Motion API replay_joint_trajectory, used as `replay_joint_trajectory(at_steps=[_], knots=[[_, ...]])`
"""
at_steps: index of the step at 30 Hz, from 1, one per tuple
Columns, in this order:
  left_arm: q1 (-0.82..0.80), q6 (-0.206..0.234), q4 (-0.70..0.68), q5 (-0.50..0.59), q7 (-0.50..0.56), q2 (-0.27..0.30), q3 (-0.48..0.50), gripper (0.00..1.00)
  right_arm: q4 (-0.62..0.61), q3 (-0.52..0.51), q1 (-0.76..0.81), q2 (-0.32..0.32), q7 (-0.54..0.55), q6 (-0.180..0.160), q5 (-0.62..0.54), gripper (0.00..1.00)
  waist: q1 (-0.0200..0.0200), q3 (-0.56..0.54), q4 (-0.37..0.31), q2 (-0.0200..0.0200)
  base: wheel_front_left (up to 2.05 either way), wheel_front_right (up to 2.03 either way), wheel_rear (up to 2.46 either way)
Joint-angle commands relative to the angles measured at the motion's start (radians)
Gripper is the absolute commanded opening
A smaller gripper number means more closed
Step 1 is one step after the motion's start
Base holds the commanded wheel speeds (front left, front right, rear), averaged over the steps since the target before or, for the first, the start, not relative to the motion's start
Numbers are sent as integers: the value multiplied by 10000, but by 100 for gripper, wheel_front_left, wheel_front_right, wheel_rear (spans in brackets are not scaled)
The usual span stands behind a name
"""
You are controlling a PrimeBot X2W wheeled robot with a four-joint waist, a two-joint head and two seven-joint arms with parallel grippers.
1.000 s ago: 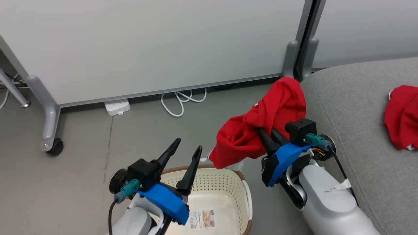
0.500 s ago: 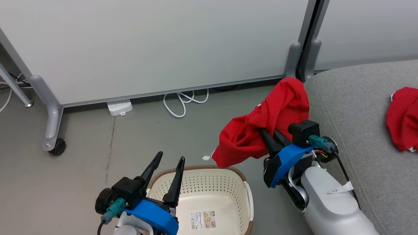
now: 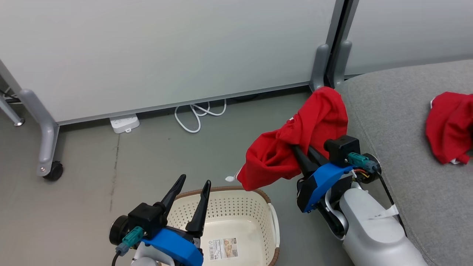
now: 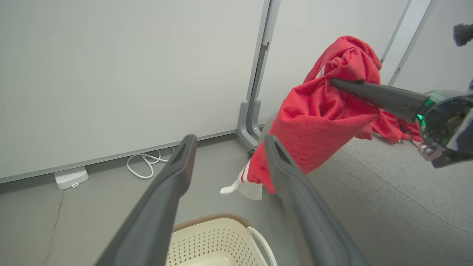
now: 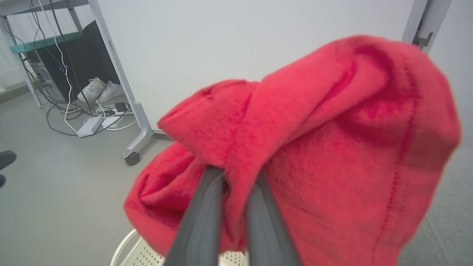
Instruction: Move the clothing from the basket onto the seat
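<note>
The right tool (image 3: 300, 154) is gripping a bunched red garment (image 3: 295, 138) with its fingers nearly together, holding it in the air between the basket (image 3: 236, 207) and the seat (image 3: 399, 122). The seat's edge is lying just to this tool's right, so this arm is sitting nearer to it; a second red garment (image 3: 445, 125) is already lying there. The left tool (image 3: 195, 179) is hovering over the basket, fingers spread wide and empty.

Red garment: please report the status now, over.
Right tool shut on red garment, held up beside seat. Left tool open above basket. Second garment on seat. Nothing in the way.
</note>
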Motion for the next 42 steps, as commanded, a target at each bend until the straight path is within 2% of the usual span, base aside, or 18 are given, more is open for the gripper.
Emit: replay_joint_trajectory(at_steps=[1, 25, 33, 42], knots=[[17, -29, -31, -34, -28, 44, 29, 100, -74, -9, 93, -19, 0, 1, 66, 0, 0, 58, -152, 0, 0, 0, 0], [-582, -29, -54, 35, -26, 170, -276, 100, -216, -354, 145, -11, -76, 3, -53, 0, 0, 727, -3815, 0, 0, 0, 0], [-621, -29, -37, 37, -28, 248, -317, 100, -291, -353, 262, -8, -129, 1, 91, 0, 0, 785, -4465, 0, 0, 0, 0], [-668, -29, 3, 14, -28, 299, -422, 100, -153, -406, 200, -9, -169, 1, 155, 0, 0, 848, -4598, 0, 0, 0, 0]])
